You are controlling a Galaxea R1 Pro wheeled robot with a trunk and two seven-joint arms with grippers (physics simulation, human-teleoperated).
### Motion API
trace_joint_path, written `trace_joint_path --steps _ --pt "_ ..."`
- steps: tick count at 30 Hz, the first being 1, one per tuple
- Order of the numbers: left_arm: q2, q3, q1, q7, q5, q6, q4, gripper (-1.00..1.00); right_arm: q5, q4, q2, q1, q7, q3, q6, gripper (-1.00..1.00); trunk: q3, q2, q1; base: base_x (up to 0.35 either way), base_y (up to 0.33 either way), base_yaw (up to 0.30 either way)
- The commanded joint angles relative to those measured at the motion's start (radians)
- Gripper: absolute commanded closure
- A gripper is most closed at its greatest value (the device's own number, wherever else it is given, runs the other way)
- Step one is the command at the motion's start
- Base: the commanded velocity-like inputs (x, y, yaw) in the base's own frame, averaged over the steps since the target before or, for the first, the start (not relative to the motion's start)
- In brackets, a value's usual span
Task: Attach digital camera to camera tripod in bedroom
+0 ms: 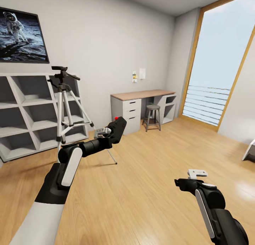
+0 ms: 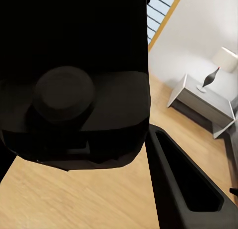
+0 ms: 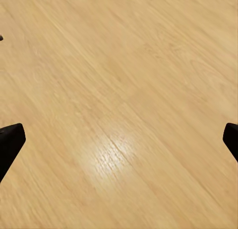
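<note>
Head view: left gripper (image 1: 114, 129) raised, clasping digital camera (image 1: 118, 126); right gripper (image 1: 181, 184) low, spread wide.

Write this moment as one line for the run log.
left gripper: shut on digital camera | right gripper: open above floor | camera tripod: standing by shelves, head bare

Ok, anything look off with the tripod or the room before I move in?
Nothing stands out. The camera tripod stands upright on the wood floor beside the white shelves, head bare. The digital camera is held in the left tool; the right tool is open over floor.
</note>
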Motion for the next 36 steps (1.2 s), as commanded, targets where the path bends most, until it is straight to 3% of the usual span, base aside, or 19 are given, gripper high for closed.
trace_joint_path --steps 1,36 --pt "0.0 0.001 -0.001 -0.006 -0.006 0.004 -0.001 1.0 0.001 -0.001 0.0 -0.001 -0.002 0.001 0.005 -1.0 0.002 0.007 -0.004 0.0 0.0 0.0" --pt "-0.002 0.001 -0.001 -0.007 -0.002 0.004 0.001 1.0 0.001 -0.001 -0.002 -0.001 0.0 0.001 0.005 -1.0 0.112 0.252 -0.138 0.0 0.0 0.0"
